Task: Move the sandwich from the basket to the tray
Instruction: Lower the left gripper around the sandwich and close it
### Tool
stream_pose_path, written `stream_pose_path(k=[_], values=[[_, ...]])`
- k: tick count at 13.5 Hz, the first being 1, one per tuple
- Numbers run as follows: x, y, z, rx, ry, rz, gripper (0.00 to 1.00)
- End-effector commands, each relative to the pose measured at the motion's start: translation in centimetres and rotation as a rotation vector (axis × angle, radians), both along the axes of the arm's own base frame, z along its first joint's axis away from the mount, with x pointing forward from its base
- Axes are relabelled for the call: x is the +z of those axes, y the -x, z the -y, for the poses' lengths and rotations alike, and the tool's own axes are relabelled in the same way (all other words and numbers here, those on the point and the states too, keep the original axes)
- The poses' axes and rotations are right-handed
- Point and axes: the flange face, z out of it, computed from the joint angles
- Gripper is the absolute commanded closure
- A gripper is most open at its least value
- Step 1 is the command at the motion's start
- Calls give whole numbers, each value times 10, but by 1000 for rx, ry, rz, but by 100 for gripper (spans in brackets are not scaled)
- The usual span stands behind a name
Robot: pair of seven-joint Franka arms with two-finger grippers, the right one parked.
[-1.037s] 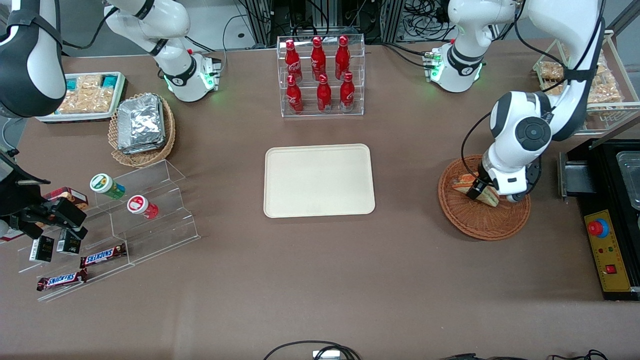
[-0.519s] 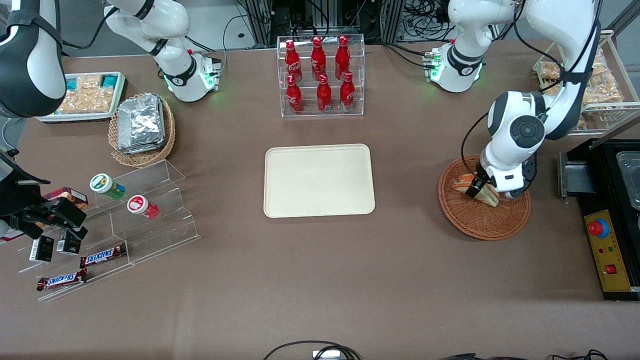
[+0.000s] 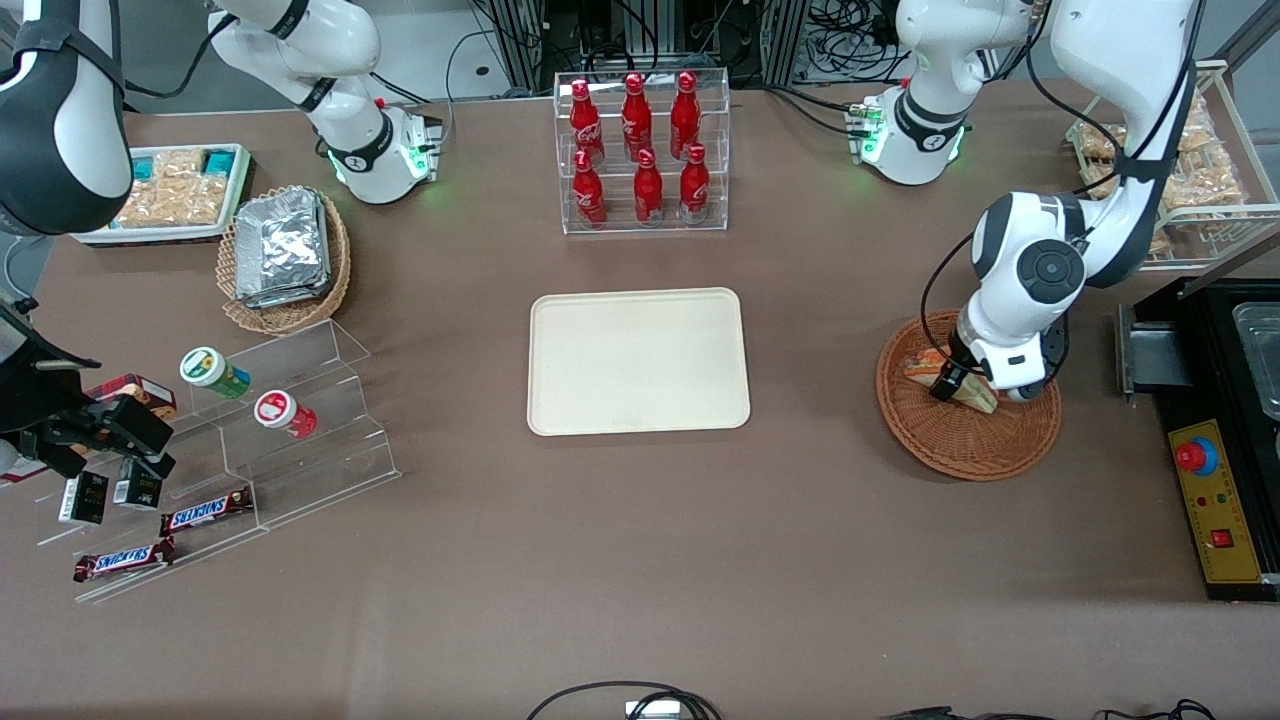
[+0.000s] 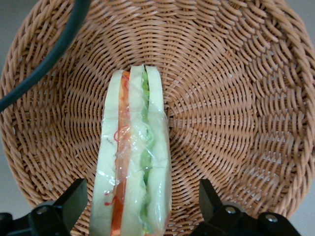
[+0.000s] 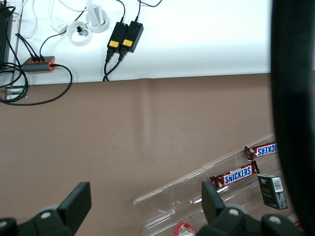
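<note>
The sandwich (image 3: 922, 366), a wrapped wedge of white bread with orange and green layers, stands on edge in the reddish-brown wicker basket (image 3: 962, 452) toward the working arm's end of the table. My gripper (image 3: 960, 384) is down inside the basket, open, with one finger on each side of the sandwich (image 4: 133, 157). In the left wrist view a gap shows between each finger and the bread, with the basket (image 4: 221, 108) weave under it. The cream tray (image 3: 638, 360) lies bare at the table's middle.
A clear rack of red bottles (image 3: 642, 150) stands farther from the camera than the tray. A black machine (image 3: 1215, 420) sits beside the basket at the table's end. A tan basket of foil packets (image 3: 283, 258) and an acrylic snack stand (image 3: 250, 440) lie toward the parked arm's end.
The arm's wrist has shifted slightly over the basket, a little toward the tray. The sandwich has stayed where it was, and the fingers stay apart around it.
</note>
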Motion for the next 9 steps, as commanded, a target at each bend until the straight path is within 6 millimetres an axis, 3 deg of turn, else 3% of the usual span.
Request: stream_pose_path(k=[1,3,4,9], values=[[-6,2,-2,10,-7,14,26],[-8,1,-7,19,-8,11,81],[-9,1,-14,19,-18,10,100],[-6,-2,-16,-4,-38,13,100]])
